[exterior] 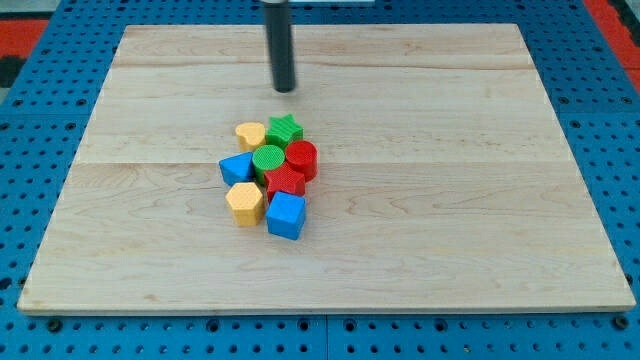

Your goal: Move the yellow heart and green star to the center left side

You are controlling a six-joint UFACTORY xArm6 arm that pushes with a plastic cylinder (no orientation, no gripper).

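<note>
The yellow heart point(250, 134) and the green star point(284, 129) lie side by side at the top of a tight cluster of blocks near the board's middle, the heart on the view's left of the star. My tip point(286, 88) stands above the cluster toward the view's top, a short gap from the green star and touching no block.
Packed below the heart and star are a green cylinder point(268, 160), a red cylinder point(301, 159), a blue block point(237, 168), a red block point(285, 182), a yellow hexagon point(245, 202) and a blue cube point(286, 215). The wooden board point(480, 200) lies on blue pegboard.
</note>
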